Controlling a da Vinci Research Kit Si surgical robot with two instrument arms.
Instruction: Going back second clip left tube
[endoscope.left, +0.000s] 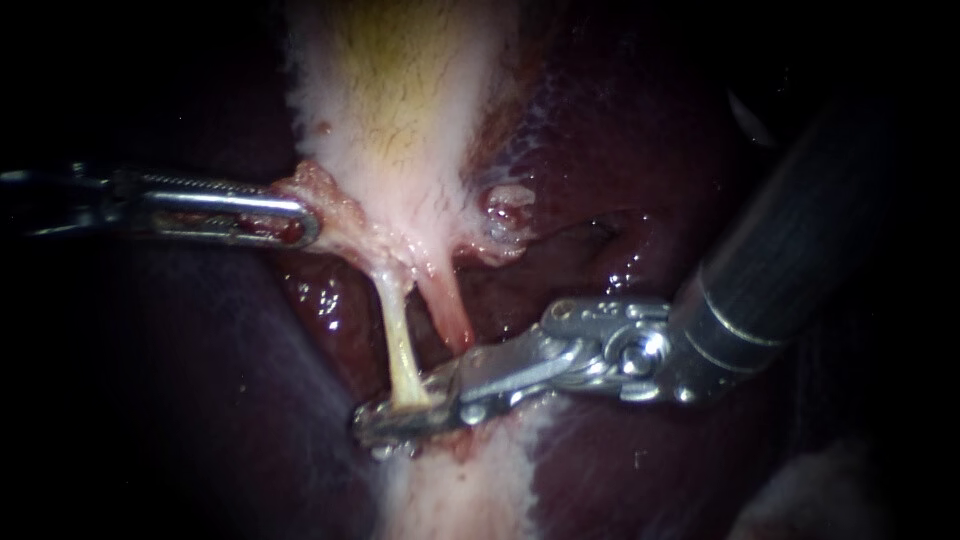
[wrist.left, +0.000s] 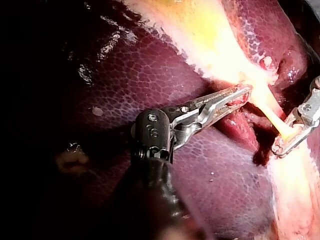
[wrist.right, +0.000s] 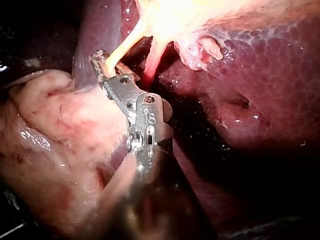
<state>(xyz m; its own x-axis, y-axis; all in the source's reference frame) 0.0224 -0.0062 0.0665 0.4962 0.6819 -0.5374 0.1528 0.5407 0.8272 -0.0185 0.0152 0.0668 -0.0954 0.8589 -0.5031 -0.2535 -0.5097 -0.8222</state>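
The shiny metal right instrument (endoscope.left: 405, 420) has its thin jaws squeezed on the bottom of the thin, pale yellow left tube (endoscope.left: 400, 345). No clip shows, and backing away looks not yet begun. Farther off, the silver left instrument (endoscope.left: 298, 217) pinches the ragged pink edge of the white-yellow gallbladder (endoscope.left: 400, 90), on the dark red liver (endoscope.left: 620, 160).

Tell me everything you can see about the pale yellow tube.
The left tube is a thin, pale yellow, glossy strand, stretched taut and nearly straight. Its top merges into the pale gallbladder; its lower end sits between the right instrument's jaws, shut on it. A pinker tube runs beside it, over the dark liver.
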